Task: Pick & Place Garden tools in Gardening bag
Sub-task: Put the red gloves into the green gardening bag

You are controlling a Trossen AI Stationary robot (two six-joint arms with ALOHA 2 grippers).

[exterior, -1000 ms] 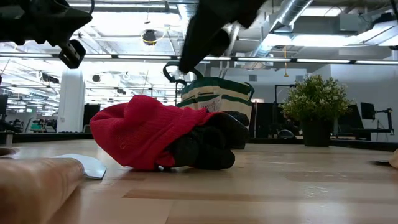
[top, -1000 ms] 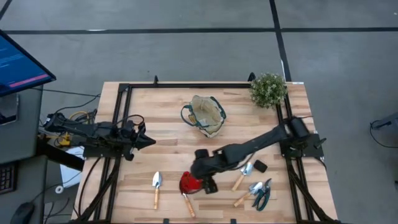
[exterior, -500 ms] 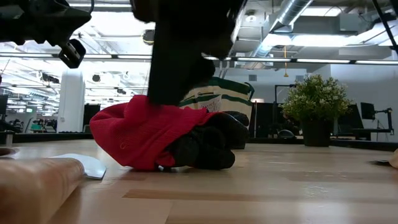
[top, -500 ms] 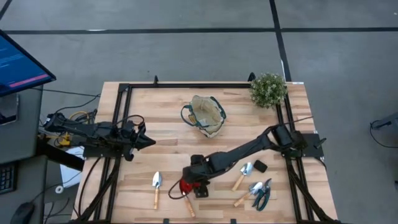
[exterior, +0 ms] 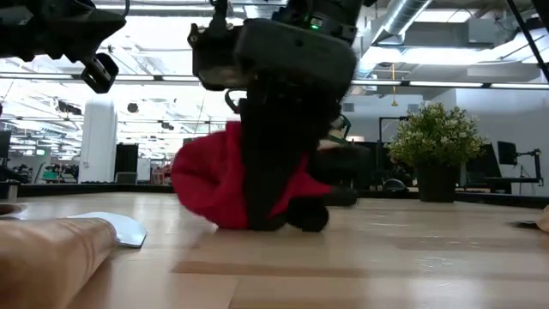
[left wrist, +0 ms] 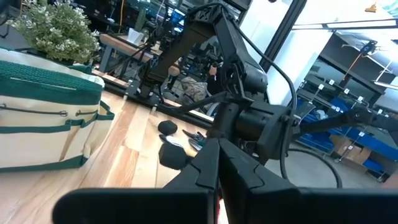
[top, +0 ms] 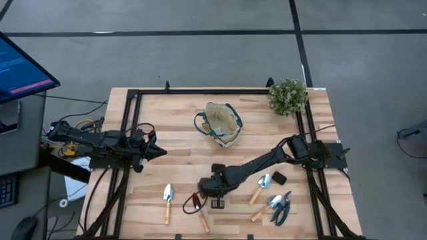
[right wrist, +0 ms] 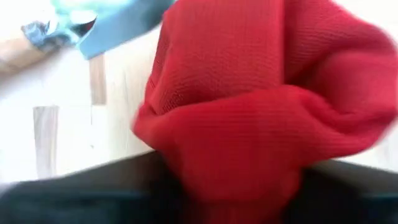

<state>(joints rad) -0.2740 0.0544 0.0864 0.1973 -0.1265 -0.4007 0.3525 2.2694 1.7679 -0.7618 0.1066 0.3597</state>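
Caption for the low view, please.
Right gripper down on the table, jaws bunching the red glove; gardening bag and potted plant behind.

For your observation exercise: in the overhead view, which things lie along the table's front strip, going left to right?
Small wooden-handled trowel → red fabric glove under the right gripper → wooden-handled silver scoop → dark-handled pruning shears.

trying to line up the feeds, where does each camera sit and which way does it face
High view: overhead, straight down on the table; both arms, right tool on the red glove, left tool parked at the left edge.
Low view: tabletop height, level across; right tool pinching the red glove.
Left wrist view: on the left arm, facing across to the gardening bag; its own shut fingers.
Right wrist view: on the right arm, filled by the red glove.
Shared: the glove shows in the high, low and right wrist views.
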